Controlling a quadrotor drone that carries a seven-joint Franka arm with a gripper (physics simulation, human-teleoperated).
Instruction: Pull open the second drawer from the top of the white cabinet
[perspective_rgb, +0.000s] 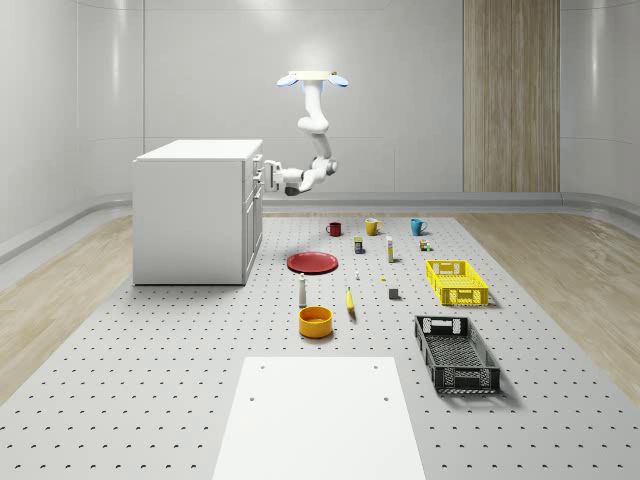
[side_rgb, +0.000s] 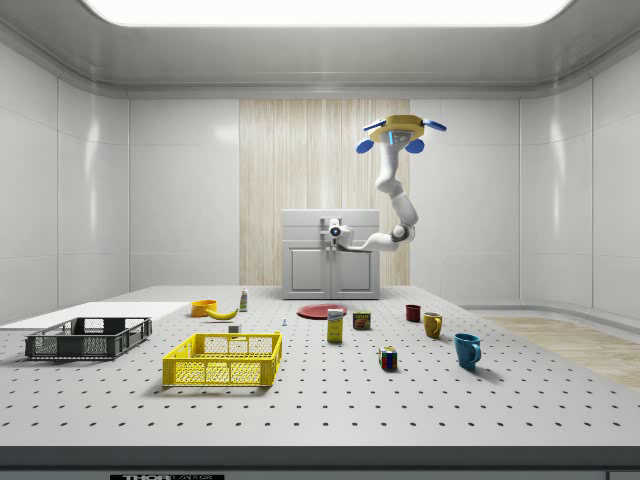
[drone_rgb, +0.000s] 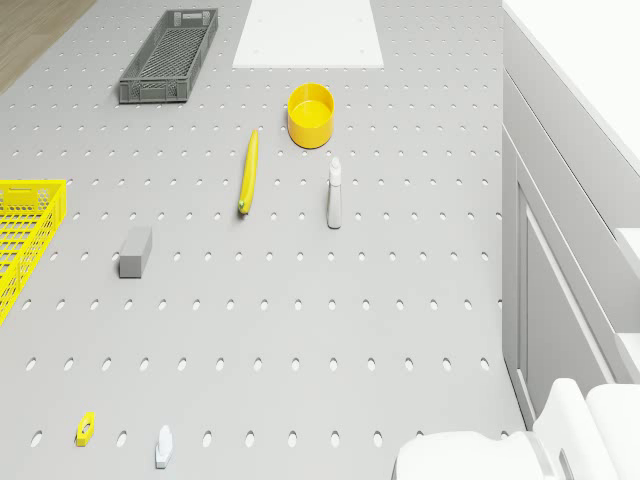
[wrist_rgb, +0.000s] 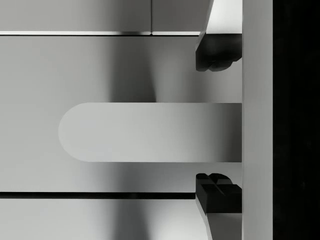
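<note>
1. You have the drone (perspective_rgb: 314, 78) hovering high above the perforated table (perspective_rgb: 150, 390), off the drawer side of the white cabinet (perspective_rgb: 190, 215); in the whole-scene view the cabinet sits at about 9 o'clock from the drone's arm.

2. Your gripper (perspective_rgb: 268, 174) is pressed up close to the cabinet's drawer front, near its upper part. In the side view the gripper (side_rgb: 334, 232) sits against the upper drawers.

3. Look along the wrist: the handle (wrist_rgb: 150, 132) is a long rounded bar, its long axis running from 9 o'clock to 3 o'clock across that view. One fingertip (wrist_rgb: 217, 52) stands at 12 o'clock of the bar and the other at 6 o'clock, so the jaws straddle it across its short side.

4. The jaws stand wide, with gaps between each pad and the bar. Nothing is gripped yet.

5. Seam lines run above and below the handle, so you are framed on a single drawer (wrist_rgb: 100, 75). I judge it the second from the top, though the views cannot confirm the count.

6. My read of the next move: close on the bar, then pull straight back, away from the cabinet face.
</note>
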